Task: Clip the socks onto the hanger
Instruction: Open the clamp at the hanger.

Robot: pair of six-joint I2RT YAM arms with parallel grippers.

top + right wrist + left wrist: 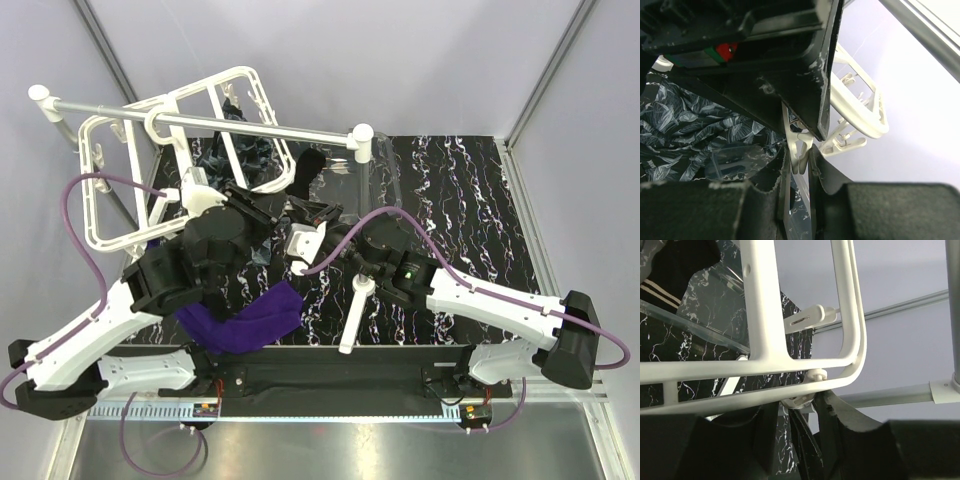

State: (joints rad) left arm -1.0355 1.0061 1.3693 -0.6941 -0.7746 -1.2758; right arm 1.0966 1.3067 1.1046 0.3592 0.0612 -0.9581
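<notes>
Overhead view: the hanger (238, 72) hangs tilted from a silver rod (250, 127) at the far left of the marbled table (450, 200); dark patterned socks (240, 140) lie on the table beneath, seen through its frame; a black sock (305, 172) lies just beside its right edge; the purple sock (245, 320) lies flat on the table near the front, partly under the left arm, well apart from the hanger; the rack's white foot rests on the table beside the right arm. Both arms reach in to the same spot at the hanger's right side, their wrists close together.

Left wrist view: the left gripper (800, 410) sits directly below the frame's rounded corner; its black fingers (850, 435) are loosely around a small white corner clip (800, 399) that hangs from the frame; a second clip (807, 317) hangs free higher up.

Right wrist view: the right gripper (797, 165) is closed on a white peg clip (799, 150) standing upright between its padded fingers (837, 175); leaf-patterned sock fabric lies to the left; the other arm's black body fills the view above it. Whether the clips at the two grippers are one and the same cannot be told.
</notes>
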